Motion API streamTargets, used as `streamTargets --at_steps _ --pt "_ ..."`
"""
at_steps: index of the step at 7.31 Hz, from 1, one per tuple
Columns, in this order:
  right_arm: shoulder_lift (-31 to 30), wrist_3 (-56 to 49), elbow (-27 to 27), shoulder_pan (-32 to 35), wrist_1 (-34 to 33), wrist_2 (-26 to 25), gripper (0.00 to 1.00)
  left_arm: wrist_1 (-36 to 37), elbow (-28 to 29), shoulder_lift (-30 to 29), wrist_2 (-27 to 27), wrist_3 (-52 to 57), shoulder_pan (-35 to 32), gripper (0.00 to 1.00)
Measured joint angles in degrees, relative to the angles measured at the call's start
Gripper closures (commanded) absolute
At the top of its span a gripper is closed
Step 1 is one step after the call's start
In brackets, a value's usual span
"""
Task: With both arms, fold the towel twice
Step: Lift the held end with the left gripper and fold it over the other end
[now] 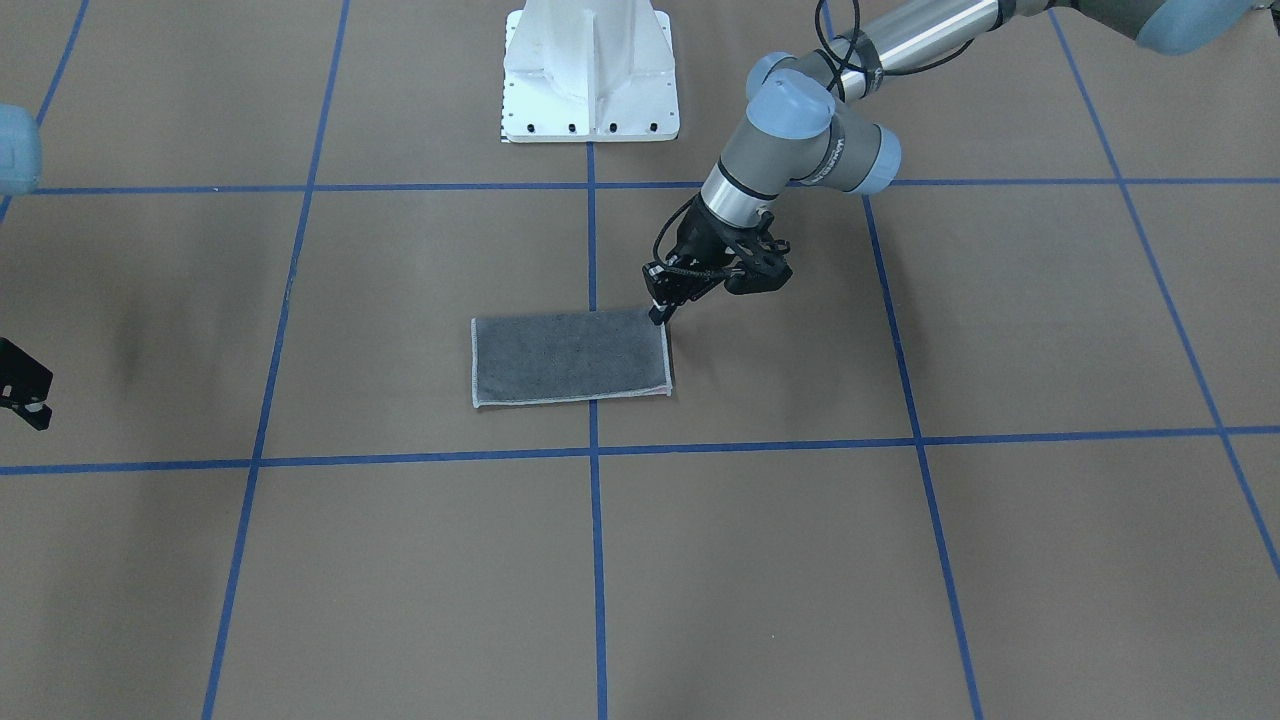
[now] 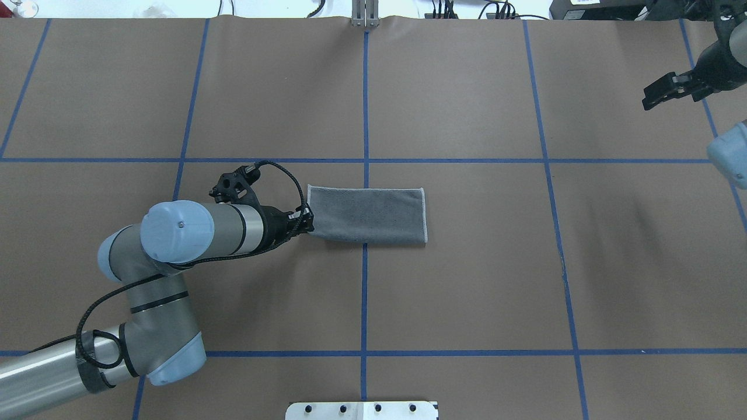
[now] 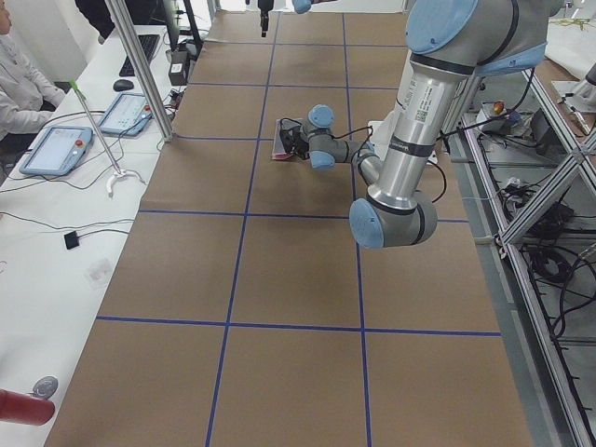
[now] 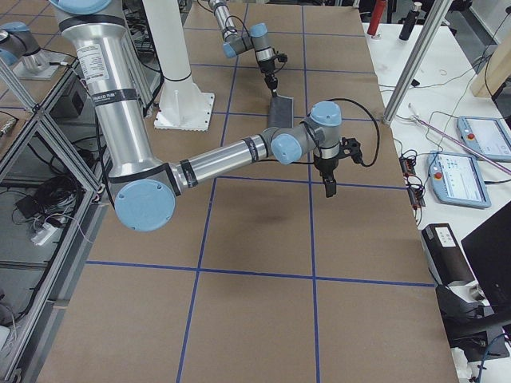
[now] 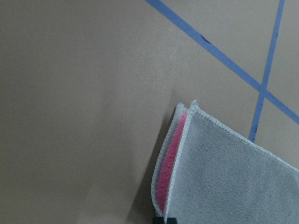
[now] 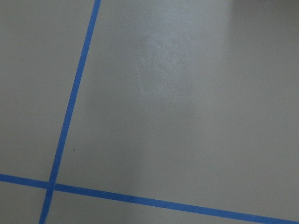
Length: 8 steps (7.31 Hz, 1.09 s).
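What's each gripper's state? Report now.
Left gripper: closed on the towel corner.
Right gripper: empty; open or closed cannot be told.

Table: broad, covered in brown paper [image 2: 467, 87], marked into large rectangles by blue tape lines [image 2: 366, 105].
Light: even and from overhead; only soft shadows lie on the table.
Workbench: a white bench [image 3: 56, 233] runs along one long side of the table and carries two tablets [image 3: 56, 149], a keyboard [image 3: 149, 47], a mouse [image 3: 121, 85] and loose cables.
Posts: slanted aluminium posts [image 3: 140, 70] rise between the table and the workbench.
Operator: a seated person in white [image 3: 19, 84] beyond the workbench from the table.
Racks: aluminium frames [image 3: 549, 233] hung with cables along the table's opposite long side.
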Motion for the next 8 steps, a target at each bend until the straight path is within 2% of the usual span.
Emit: streamTargets --at_steps 5,8 --pt "-2.42 -5.89 0.03 3.44 -0.31 0.40 0.00 0.11 -5.87 7.48 -0.28 5.92 -3.99 1.00" --pt "-2.40 -5.97 0.03 3.42 -0.35 0.31 0.00 0.87 -7.03 6.95 0.31 6.46 -2.55 1.00"
